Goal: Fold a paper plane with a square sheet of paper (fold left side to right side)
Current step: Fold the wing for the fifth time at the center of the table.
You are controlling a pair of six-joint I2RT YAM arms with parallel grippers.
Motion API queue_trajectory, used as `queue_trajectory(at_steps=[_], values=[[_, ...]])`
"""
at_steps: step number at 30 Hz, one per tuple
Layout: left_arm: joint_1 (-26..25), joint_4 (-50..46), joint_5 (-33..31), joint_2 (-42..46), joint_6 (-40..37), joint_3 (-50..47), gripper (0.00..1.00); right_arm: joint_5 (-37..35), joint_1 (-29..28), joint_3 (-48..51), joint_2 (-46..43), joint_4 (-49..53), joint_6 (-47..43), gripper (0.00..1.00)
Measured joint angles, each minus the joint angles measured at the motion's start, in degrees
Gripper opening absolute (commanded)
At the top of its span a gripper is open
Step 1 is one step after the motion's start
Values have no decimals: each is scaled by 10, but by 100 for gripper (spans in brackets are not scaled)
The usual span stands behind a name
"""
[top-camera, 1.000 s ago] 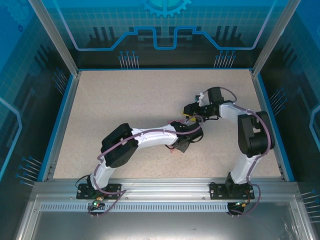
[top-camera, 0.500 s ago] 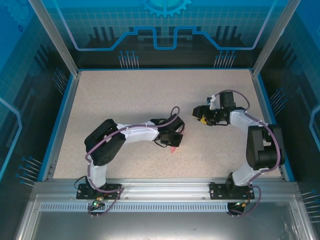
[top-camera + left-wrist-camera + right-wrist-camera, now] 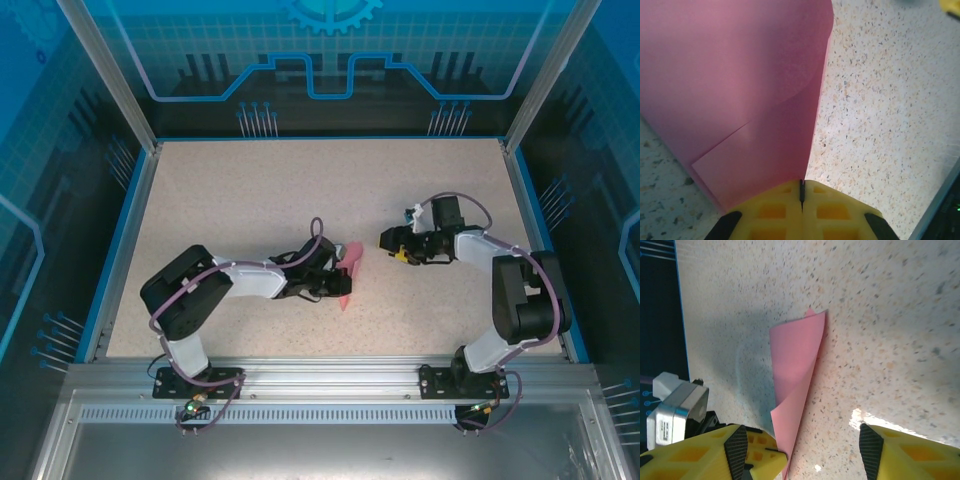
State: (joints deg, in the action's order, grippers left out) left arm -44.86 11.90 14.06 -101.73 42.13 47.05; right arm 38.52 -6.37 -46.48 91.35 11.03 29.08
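1. The left gripper (image 3: 801, 189) was pinched tight on the near edge of the pink paper (image 3: 740, 75), jaws fully together.
2. The right gripper (image 3: 390, 243) stood part-open and empty, near the paper but apart from it.
3. From above, the paper lay mid-table (image 3: 250, 190) at the right gripper's 8 o'clock, its long axis running roughly 12 to 6.
4. The left arm, holding it, looked better placed for the fold toward 3 o'clock.

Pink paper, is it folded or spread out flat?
Folded. The pink paper is a narrow doubled strip with one layer lying over another, pinched in the shut left hand.
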Motion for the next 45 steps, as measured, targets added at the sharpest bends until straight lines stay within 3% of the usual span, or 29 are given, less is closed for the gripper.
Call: queue_trajectory(at_steps=[23, 45], values=[[46, 369, 45, -12, 156, -182, 0, -23, -101, 2, 35, -52, 27, 58], [59, 460, 47, -22, 203, -236, 0, -51, -164, -20, 101, -103, 81, 52]])
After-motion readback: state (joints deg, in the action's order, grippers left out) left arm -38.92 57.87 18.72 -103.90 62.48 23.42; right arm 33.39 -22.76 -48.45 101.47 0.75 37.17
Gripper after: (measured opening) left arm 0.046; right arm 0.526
